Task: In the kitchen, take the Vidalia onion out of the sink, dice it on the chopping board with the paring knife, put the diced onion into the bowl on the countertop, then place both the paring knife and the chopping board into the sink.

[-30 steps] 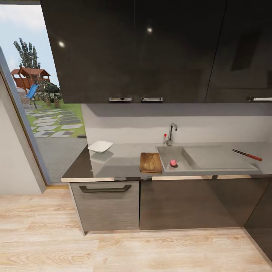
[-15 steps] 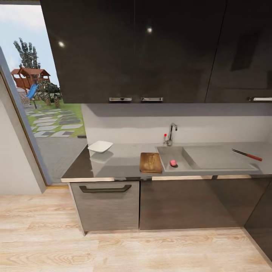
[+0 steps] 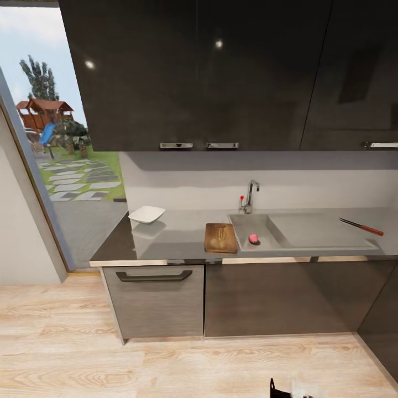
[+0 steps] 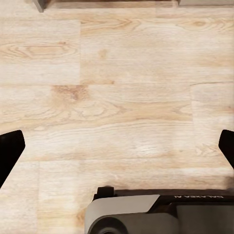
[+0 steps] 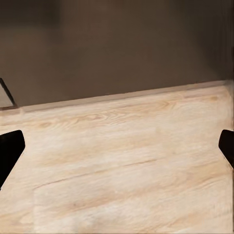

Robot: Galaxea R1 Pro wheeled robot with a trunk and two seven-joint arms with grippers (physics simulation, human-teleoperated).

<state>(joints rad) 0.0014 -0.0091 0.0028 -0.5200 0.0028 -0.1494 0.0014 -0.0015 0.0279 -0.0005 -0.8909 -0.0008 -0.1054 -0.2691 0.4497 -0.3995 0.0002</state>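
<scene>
Vidalia onion (image 3: 253,238) sits whole in the sink (image 3: 287,224), chopping board (image 3: 220,237) just left, bowl (image 3: 147,214) far left, paring knife (image 3: 362,225) far right. Nothing's done yet. Left gripper (image 4: 117,151) and right gripper (image 5: 117,151) hang spread wide over wooden floor (image 4: 122,87), holding nothing.

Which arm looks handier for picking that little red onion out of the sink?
Probably the right: the Vidalia onion lies in the sink, right of view centre. Both pincers, open, face floor, so it's close.

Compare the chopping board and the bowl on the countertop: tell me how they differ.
The chopping board is brown wood, flat and rectangular; the bowl is white, shallow, with a flared squarish rim. The chopping board lies right beside the sink; the bowl sits farther off, toward the countertop's window end. The chopping board looks longer than the bowl. Both are empty and rest on the countertop.
</scene>
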